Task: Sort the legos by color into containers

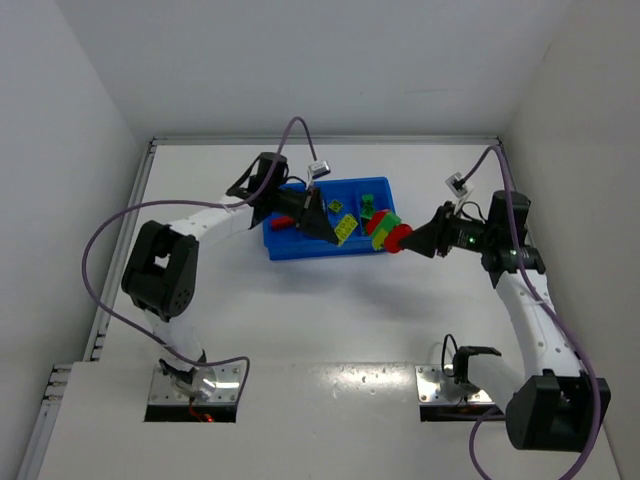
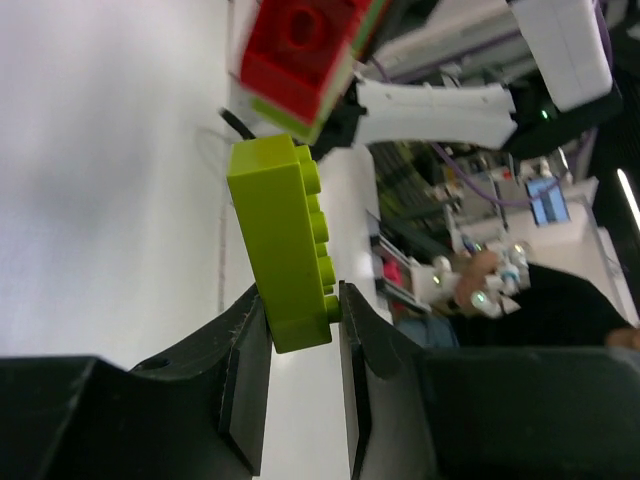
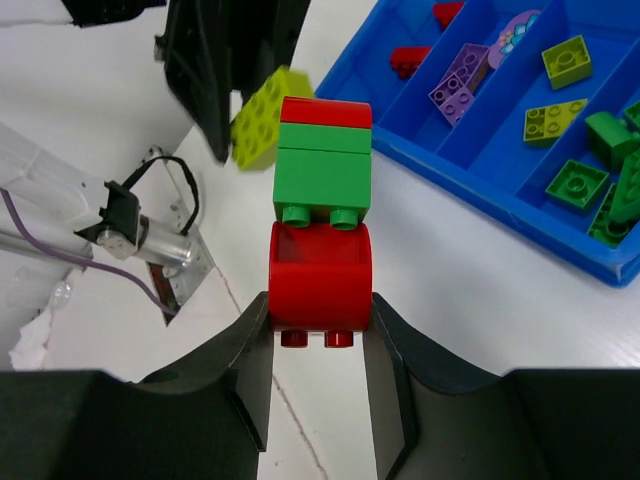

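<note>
My left gripper [image 2: 303,320] is shut on a yellow-green brick [image 2: 285,250], held in the air over the blue tray [image 1: 300,252]. My right gripper [image 3: 320,320] is shut on the red base brick [image 3: 320,275] of a cluster with a green brick [image 3: 322,165] and a red brick [image 3: 325,110] stacked on it. The cluster [image 1: 388,232] hangs at the tray's right end, just beside the yellow-green brick [image 3: 262,115]. The tray's [image 3: 470,165] compartments hold red [image 3: 415,60], purple [image 3: 460,80], yellow-green [image 3: 555,115] and green [image 3: 580,182] bricks.
The white table is walled on the left [image 1: 95,260], back and right. Purple cables loop from both arms. The arm mounting plates [image 1: 195,390] sit at the near edge.
</note>
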### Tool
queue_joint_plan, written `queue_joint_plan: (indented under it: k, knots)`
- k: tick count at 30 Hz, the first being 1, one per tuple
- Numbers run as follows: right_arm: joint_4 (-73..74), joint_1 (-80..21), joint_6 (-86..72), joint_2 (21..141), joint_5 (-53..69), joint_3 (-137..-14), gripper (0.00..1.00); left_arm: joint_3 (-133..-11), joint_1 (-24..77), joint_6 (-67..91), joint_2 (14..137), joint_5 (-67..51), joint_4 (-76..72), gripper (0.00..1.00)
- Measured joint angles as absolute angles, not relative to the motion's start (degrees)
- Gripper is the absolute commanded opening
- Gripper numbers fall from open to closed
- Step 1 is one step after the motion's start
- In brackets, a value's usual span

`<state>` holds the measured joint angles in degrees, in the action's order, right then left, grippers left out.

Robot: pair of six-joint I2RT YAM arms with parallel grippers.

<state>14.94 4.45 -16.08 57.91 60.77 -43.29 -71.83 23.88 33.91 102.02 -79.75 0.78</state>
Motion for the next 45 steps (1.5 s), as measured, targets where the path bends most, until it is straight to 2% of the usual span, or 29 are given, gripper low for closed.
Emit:
queue_joint_plan:
  k: [8,25,28,33,39,45]
  knots:
    - [13.5,5.6,-17.7,57.9,61.8,-42.1,0.05,-70.2,33.6,35.7,100.1,-83.2,0.3,0.00]
    - [12.1,7.8,-18.8,56.1,62.4,-40.8,0.05,-56.9,38.8,36.7,87.8,-84.2,-1.4,0.00]
    - [12.0,8.1,-19.1,56.1,62.7,-40.7,0.05,-53.8,41.5,36.6,85.7,-84.2,-1.9,0.08]
    - [11.7,8.6,-19.6,56.0,62.7,-40.1,0.05,-45.8,48.6,36.5,81.5,-84.3,-2.0,0.14]
    - [11.6,8.8,-19.7,56.0,62.6,-39.8,0.05,-39.4,56.1,36.2,78.8,-84.2,-1.1,0.12]
    - [11.6,8.8,-19.7,55.9,62.6,-39.6,0.05,-38.8,59.9,34.9,77.9,-84.3,-0.2,0.06]
